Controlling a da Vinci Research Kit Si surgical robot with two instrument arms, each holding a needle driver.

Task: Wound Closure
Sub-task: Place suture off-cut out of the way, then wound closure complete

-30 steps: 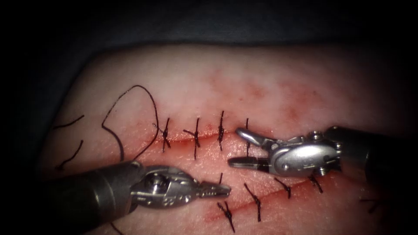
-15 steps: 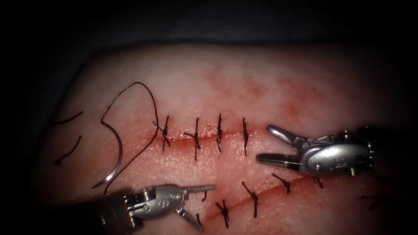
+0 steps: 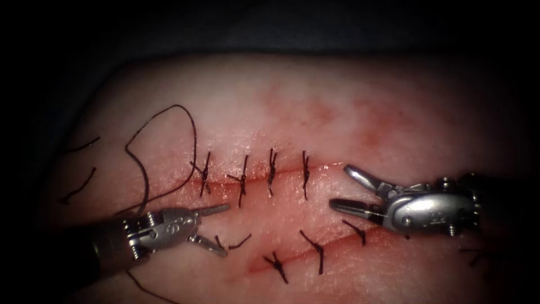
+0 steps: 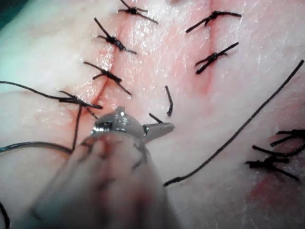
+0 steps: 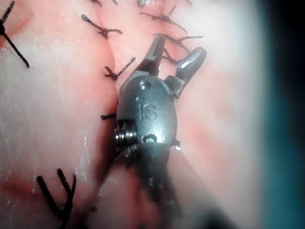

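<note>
Both my tools are empty: left fingers (image 3: 216,231) spread below the stitched cut (image 3: 253,179), right fingers (image 3: 344,190) spread at its right end. The needle's place I can't tell. Loose thread (image 3: 169,121) nearby could snag my left tool.

Between your left tool (image 3: 216,231) and your right tool (image 3: 340,188), both with jaws apart and holding nothing, lies a bare strip of tissue (image 3: 281,217) you could cross. Four stitches (image 3: 271,171) on the cut (image 3: 326,167) stand above it, more stitches (image 3: 312,247) below. Loose thread (image 3: 169,121) loops behind your left tool.
</note>
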